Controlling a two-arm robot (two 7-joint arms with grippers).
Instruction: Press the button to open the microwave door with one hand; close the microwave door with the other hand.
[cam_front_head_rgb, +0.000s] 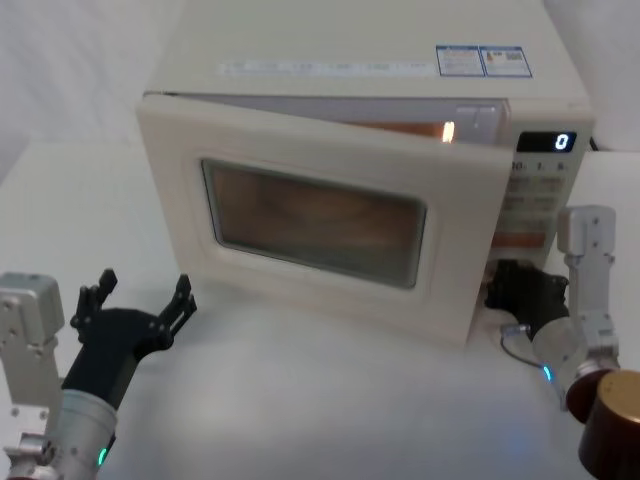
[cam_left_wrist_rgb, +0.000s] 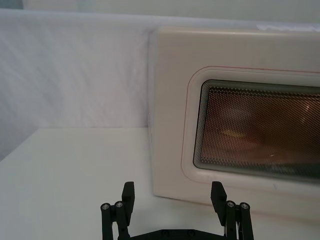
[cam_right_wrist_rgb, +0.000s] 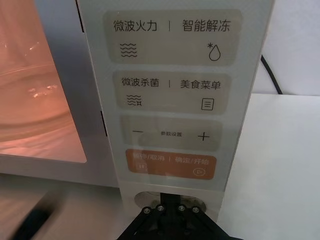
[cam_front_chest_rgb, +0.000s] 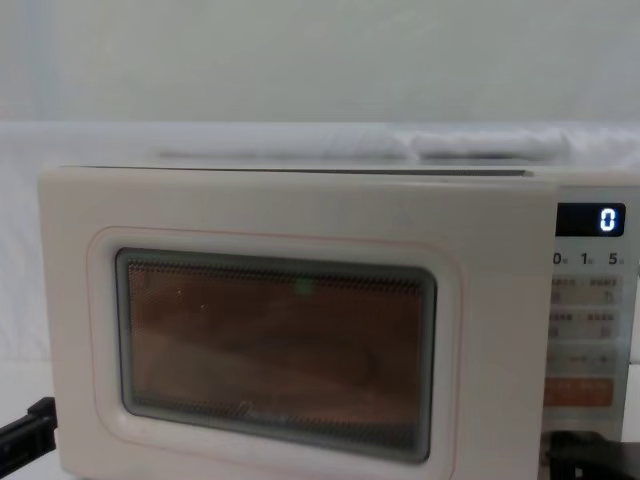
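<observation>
1. The wide cream-white microwave door with its dark glass window (cam_front_head_rgb: 320, 225) is standing ajar, its free edge swung out toward the robot on the control-panel side, an orange glow showing in the gap at its top edge.
2. The pill-shaped cream button (cam_right_wrist_rgb: 167, 196) is sitting at six o'clock on the narrow cream control strip (cam_right_wrist_rgb: 167, 100), directly under the orange rectangular key (cam_right_wrist_rgb: 170, 164).
3. The black right gripper (cam_front_head_rgb: 525, 292) is hovering right at that button; I cannot tell how its fingers are set.
4. The black left gripper (cam_front_head_rgb: 140, 312), spread wide and holding nothing, is waiting at seven o'clock from the door, apart from it.
5. Opening looks only begun; opening wider seems next, needing the left gripper pulling the door's free edge.
</observation>
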